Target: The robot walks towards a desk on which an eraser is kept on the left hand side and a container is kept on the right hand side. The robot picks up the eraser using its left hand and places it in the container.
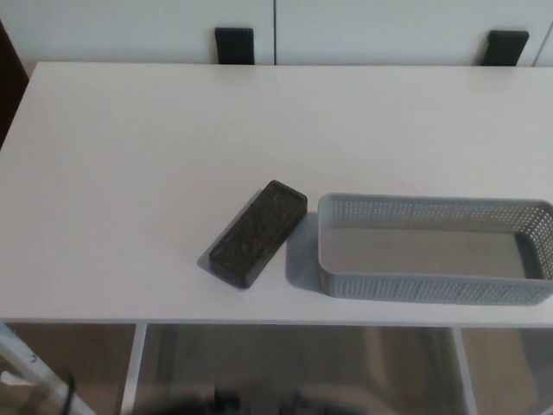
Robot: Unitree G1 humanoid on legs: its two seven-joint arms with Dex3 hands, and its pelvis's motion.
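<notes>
A dark grey eraser (pixel 257 233) lies flat on the white desk (pixel 155 156), angled from lower left to upper right, near the front edge. Just to its right stands a long grey perforated container (pixel 432 285) with nothing inside it; its right end runs out of the picture. A narrow gap separates the eraser's upper corner from the container's left wall. Part of my left hand shows in the head view.
The desk's front edge crosses the picture low down, with white legs (pixel 132 367) and floor beneath. Two black brackets (pixel 234 45) sit against the white wall behind the desk. A blurred dark shape (pixel 216 403) shows at the bottom edge.
</notes>
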